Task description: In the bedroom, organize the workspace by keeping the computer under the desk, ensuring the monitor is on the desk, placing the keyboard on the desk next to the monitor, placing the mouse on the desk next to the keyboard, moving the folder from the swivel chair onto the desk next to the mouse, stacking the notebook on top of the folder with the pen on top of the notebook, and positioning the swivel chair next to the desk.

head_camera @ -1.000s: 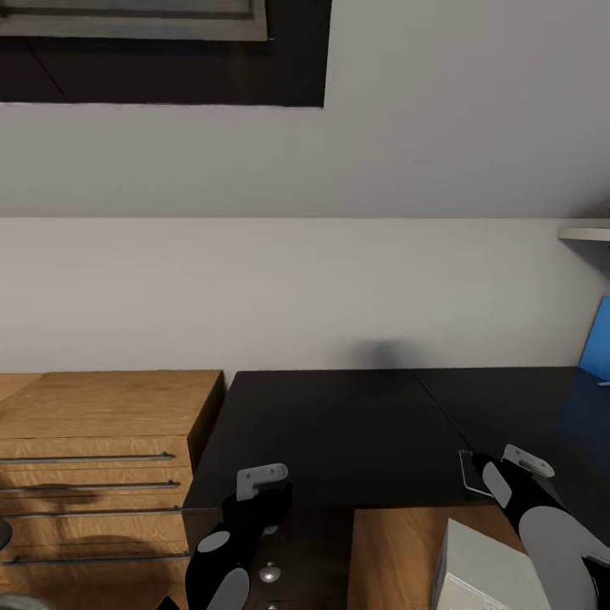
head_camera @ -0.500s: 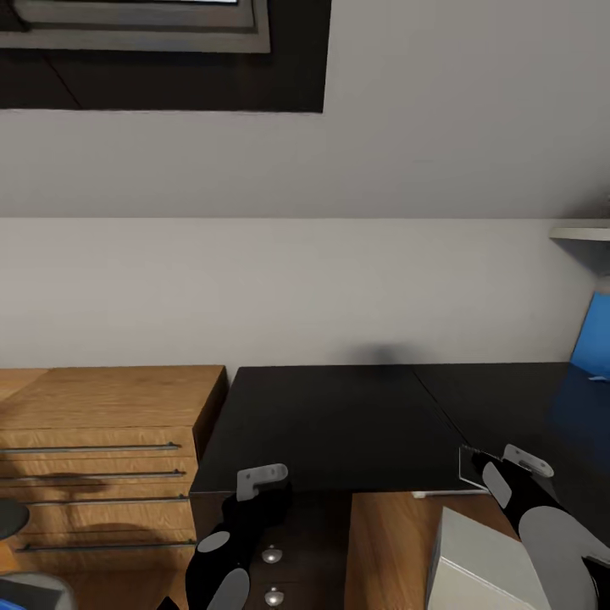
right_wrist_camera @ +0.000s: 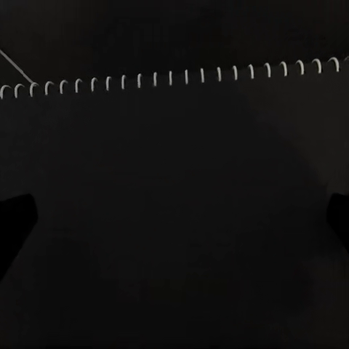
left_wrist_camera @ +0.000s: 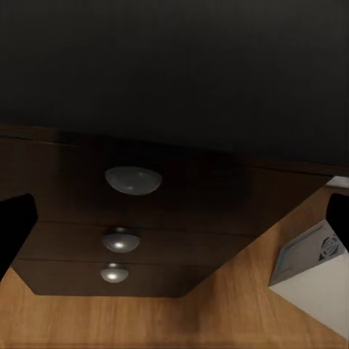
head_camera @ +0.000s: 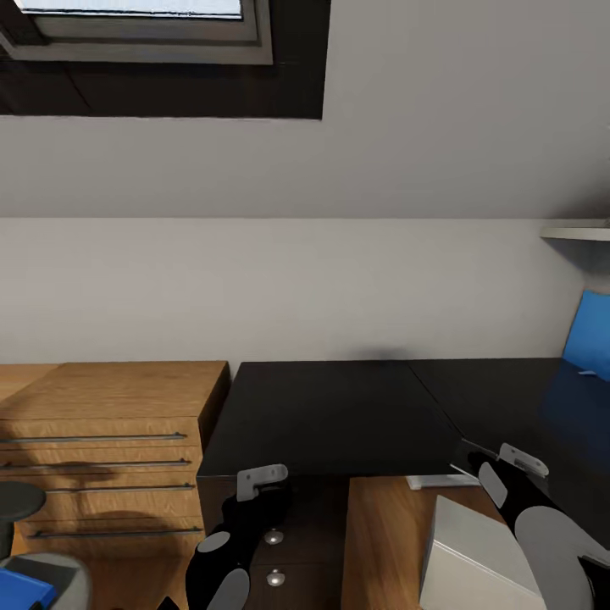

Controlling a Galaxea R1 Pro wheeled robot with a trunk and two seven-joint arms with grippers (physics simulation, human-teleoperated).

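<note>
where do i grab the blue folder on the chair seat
Pinch the folder by a thin edge, sliding in low from the seat's open side. It seems to lie flat on the swivel chair, and the armrest guards its far side. Just a corner shows, so recheck.

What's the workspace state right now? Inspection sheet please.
Surface: desk, black top.
Job's things: computer on the floor by the desk's front edge; folder on swivel chair; dark spiral-bound cover, probably the notebook, before the right gripper.
Clutter: blue panel at the desk's right end, unidentified.
Grippers: left gripper jaws apart, empty; right gripper grip unclear.
Cables: nothing seen.
Surroundings: drawer pedestal, wood cabinet, window, wall shelf.
</note>
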